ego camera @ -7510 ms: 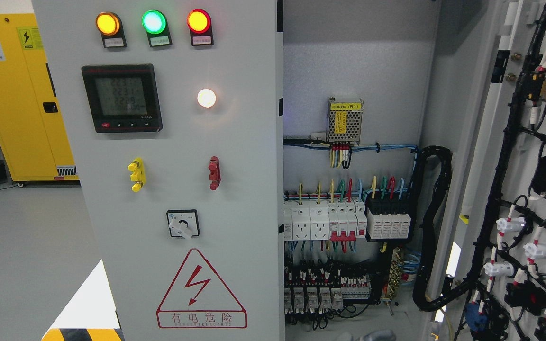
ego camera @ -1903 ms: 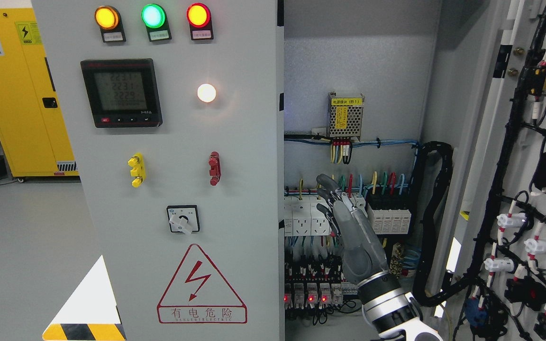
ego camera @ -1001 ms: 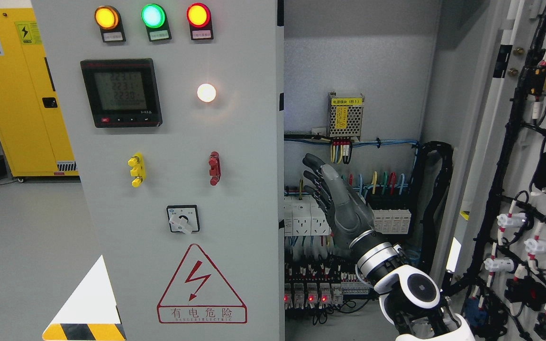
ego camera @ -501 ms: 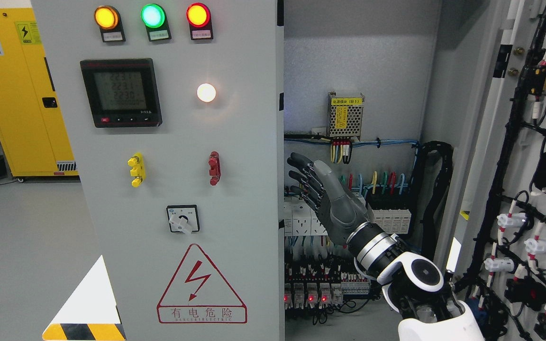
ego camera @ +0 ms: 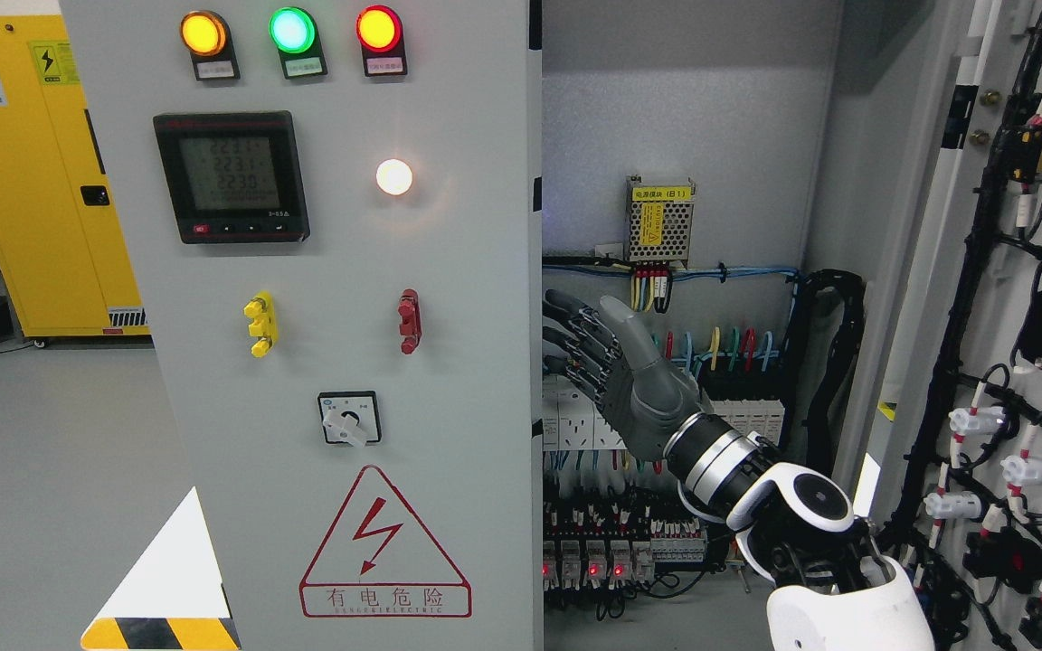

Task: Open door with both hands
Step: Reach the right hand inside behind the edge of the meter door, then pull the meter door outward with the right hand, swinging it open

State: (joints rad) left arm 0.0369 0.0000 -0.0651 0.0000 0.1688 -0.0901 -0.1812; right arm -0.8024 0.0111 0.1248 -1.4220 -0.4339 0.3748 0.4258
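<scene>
We see our right hand (ego camera: 616, 366) reaching in from the lower right, fingers (ego camera: 575, 339) spread and holding nothing, tips aimed left toward the free edge of the left door (ego camera: 340, 362). That edge (ego camera: 535, 362) lies just to the left of the fingertips; whether they touch it we cannot tell. The door stands upright, its long axis vertical, filling the left half of the view with its face, carrying the meter (ego camera: 232, 176) and the warning triangle (ego camera: 383, 547), turned toward us. The other door (ego camera: 1009, 316) at the right is already swung wide, its wiring side showing. Our left arm is out of sight, so the right hand is the nearer one. We judge that the next move is hooking the fingers behind that vertical edge and drawing it outward.
</scene>
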